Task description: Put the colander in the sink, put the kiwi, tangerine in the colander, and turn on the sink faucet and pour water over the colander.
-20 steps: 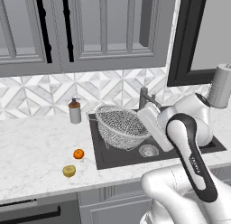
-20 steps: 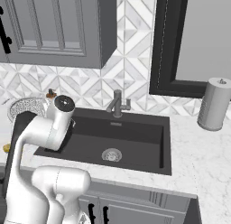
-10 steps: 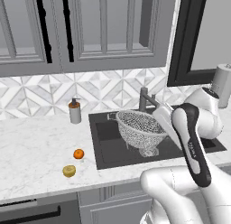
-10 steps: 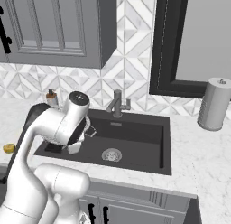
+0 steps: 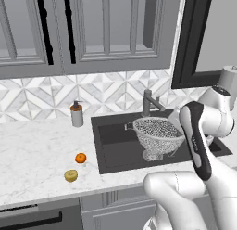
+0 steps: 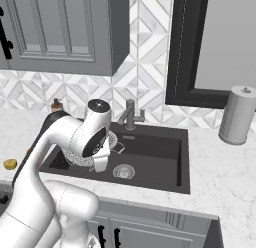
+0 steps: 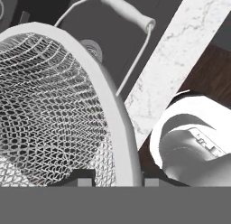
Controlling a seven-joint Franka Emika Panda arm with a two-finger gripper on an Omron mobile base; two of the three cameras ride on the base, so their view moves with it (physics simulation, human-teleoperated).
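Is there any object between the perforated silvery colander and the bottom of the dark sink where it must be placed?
Nothing visible. The end effector holds the speckled silvery colander by its rim over the dark charcoal sink, whose floor below looks bare.

One colander (image 5: 157, 134), one tangerine (image 5: 80, 158), one kiwi (image 5: 71, 175), perhaps one soap bottle (image 5: 76, 114)

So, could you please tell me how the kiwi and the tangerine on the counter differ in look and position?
The tangerine is bright orange; the kiwi is dull yellow-brown. The tangerine lies farther back, nearer the sink; the kiwi lies closer to the counter's front edge, slightly left. Both are small, roundish, about the same size, and rest on the counter, outside the colander.
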